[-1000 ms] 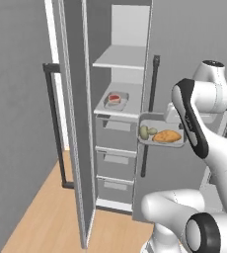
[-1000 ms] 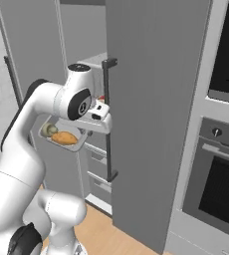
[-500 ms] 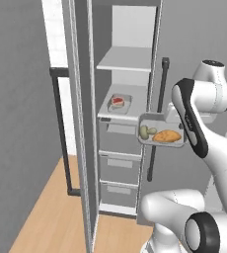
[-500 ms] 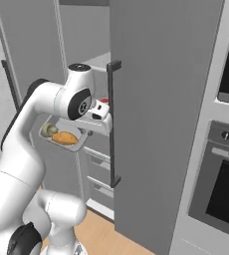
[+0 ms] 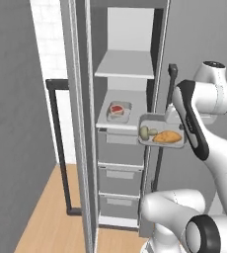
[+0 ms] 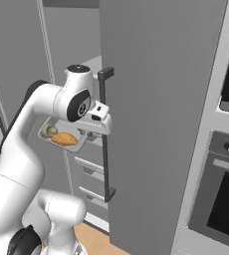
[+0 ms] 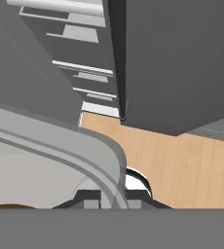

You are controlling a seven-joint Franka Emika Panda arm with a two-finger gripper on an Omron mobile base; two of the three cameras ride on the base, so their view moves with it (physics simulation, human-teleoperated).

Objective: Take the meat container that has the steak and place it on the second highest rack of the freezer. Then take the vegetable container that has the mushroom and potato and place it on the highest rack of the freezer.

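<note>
The freezer (image 5: 127,65) stands open in front of me. On its second highest rack rests the meat container (image 5: 119,109) with the red steak (image 5: 117,108). My gripper (image 5: 178,129) is shut on the right rim of the vegetable container (image 5: 161,136), held level just outside the freezer at about that rack's height. In it lie the pale mushroom (image 5: 145,132) and the orange-brown potato (image 5: 168,137). From the right I see the same container (image 6: 61,138), mushroom (image 6: 49,130), potato (image 6: 65,139) and gripper (image 6: 89,131). The hand view looks past the container's rim (image 7: 87,146), pinched at my gripper (image 7: 111,200).
The left freezer door (image 5: 78,148) is swung open with its black bar handle (image 5: 57,148). The right door (image 6: 156,124) and its handle (image 6: 104,134) stand close beside my hand. Grey drawers (image 5: 119,175) sit below the racks. An oven (image 6: 221,199) is to the right.
Both base views have shifted a little, so the camera moved with the base. The vegetable container stays in my gripper at the same height beside the racks.
</note>
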